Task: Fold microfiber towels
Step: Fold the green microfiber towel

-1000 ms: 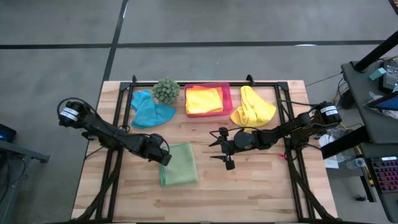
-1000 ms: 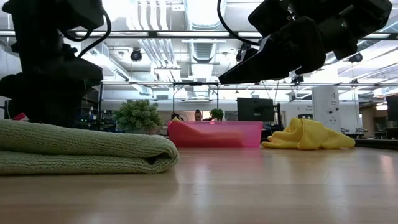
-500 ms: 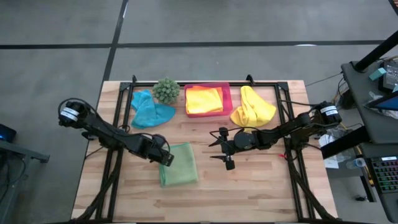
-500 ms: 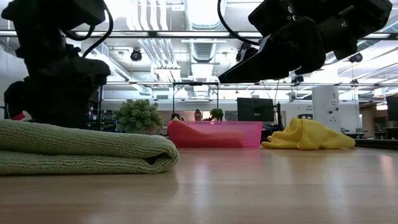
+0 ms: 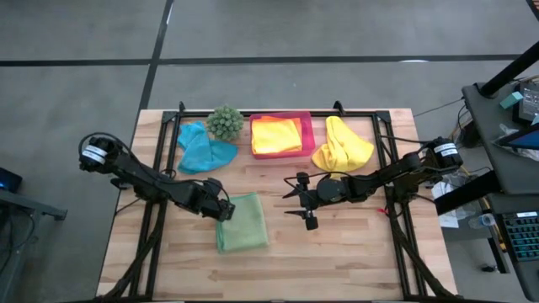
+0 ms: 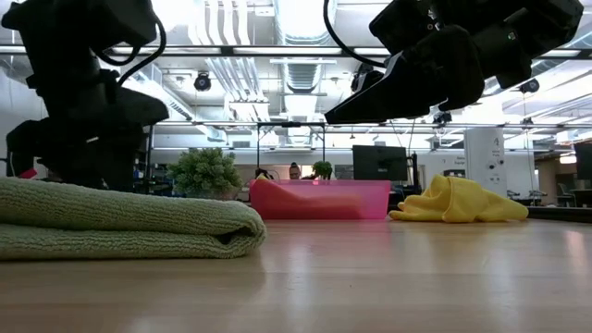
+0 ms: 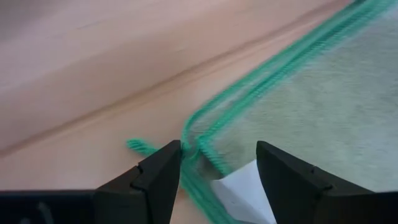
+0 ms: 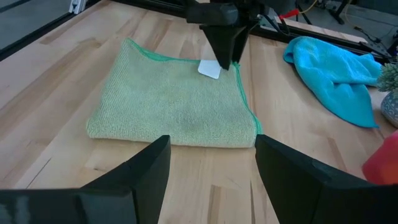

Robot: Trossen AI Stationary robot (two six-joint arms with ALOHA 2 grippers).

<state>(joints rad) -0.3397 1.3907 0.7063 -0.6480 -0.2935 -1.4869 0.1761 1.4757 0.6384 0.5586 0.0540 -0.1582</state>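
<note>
A light green towel [image 5: 244, 223] lies folded flat on the table, left of the middle. It carries a white label [image 8: 210, 69] at its far left corner. My left gripper [image 5: 226, 212] stands open, pointing steeply down over that corner. The stitched edge and the label show between its fingers [image 7: 158, 177]. My right gripper [image 5: 299, 202] hangs open above the table's middle, to the right of the green towel and clear of it. A teal towel [image 5: 202, 150] and a yellow towel [image 5: 341, 145] lie crumpled near the far edge. My left gripper has one finger on each side of the green towel's stitched far left corner [image 7: 199, 140], coming from above. Whether the fingertips touch the cloth, I cannot tell. The towel lies flat on the table.
A pink tray [image 5: 310, 135] at the far middle holds a folded yellow towel [image 5: 276, 136] over an orange one. A small spiky green plant [image 5: 225, 123] stands between the tray and the teal towel. Bare wood lies near the front edge and at the right.
My left gripper has tipped and turned a little over the green towel's corner without leaving its place. The towel lies as before.
</note>
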